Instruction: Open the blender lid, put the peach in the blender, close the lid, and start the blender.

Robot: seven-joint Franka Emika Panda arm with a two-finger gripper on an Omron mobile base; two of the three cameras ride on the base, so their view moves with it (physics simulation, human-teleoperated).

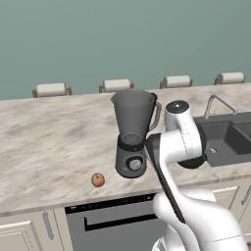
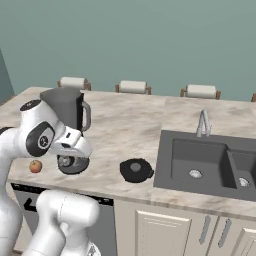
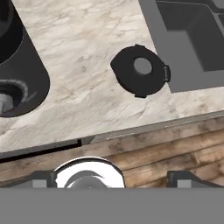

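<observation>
The blender [image 1: 132,131] stands on the counter [image 1: 49,132], with the peach [image 1: 98,180] before it to its left near the front edge. The blender lid [image 2: 136,170] lies flat on the counter between the blender and the sink [image 2: 210,162], just beside the sink.

White jointed robot arm [image 1: 182,142] rising from the base, elbow bent high, forearm folded back toward the near side, two-finger gripper [image 3: 111,178] with dark tips pointing downward, jaws spread wide apart, nothing between them
</observation>
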